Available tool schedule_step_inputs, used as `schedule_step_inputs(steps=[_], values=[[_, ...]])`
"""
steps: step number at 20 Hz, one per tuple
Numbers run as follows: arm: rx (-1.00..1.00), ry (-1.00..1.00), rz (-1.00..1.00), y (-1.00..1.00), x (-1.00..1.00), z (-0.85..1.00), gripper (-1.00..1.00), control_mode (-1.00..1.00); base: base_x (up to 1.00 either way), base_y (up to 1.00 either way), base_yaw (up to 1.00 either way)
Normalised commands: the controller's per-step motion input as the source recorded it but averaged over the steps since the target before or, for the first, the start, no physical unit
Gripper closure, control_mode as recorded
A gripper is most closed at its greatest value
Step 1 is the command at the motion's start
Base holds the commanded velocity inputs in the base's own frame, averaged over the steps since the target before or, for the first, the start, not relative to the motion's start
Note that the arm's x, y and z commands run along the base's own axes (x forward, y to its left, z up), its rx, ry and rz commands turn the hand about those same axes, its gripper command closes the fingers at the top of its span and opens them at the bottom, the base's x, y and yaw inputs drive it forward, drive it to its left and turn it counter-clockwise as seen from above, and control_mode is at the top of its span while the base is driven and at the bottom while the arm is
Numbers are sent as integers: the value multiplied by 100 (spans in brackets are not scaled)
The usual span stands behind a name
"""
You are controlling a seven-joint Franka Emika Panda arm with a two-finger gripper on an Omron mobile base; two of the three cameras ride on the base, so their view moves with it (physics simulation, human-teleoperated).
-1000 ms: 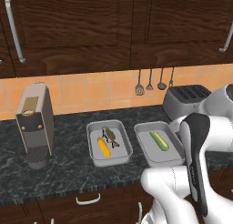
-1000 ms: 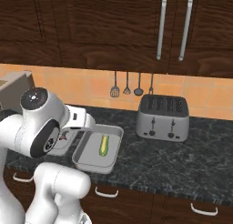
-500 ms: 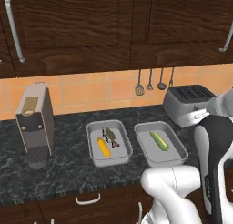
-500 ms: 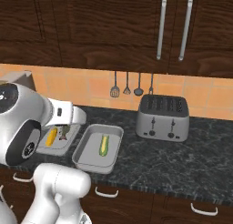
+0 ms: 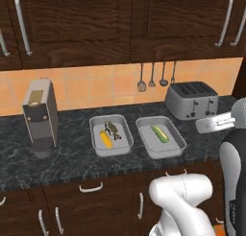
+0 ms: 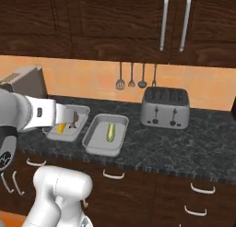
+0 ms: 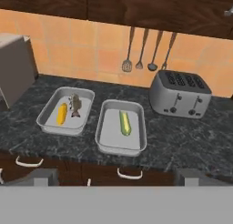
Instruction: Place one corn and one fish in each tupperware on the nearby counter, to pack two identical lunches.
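Now two grey tupperware trays side by side on black marbled worktop point(image 5: 67, 158). Left tray point(image 7: 49, 110) holds plain yellow corn point(image 7: 62, 114) with dark spiky fish point(image 7: 75, 104) just beside it. Right tray point(image 7: 109, 132) holds husked corn point(image 7: 124, 122) alone. Tool point(image 7: 116, 176) spread wide, gripping nothing, held back off worktop edge, well apart from both trays; fingertips point(image 7: 41, 176) seem blurred at bottom of hand view. Toaster point(image 7: 179, 94) right of trays, utensils point(image 7: 146, 51) hanging above.
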Motion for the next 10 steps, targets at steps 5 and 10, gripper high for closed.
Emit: schedule_step_inputs(steps=[5,10], values=[[0,0,0,0,0,0,-100,100,-100,-69,-5],[0,0,0,0,0,0,-100,100,-73,-100,-5]])
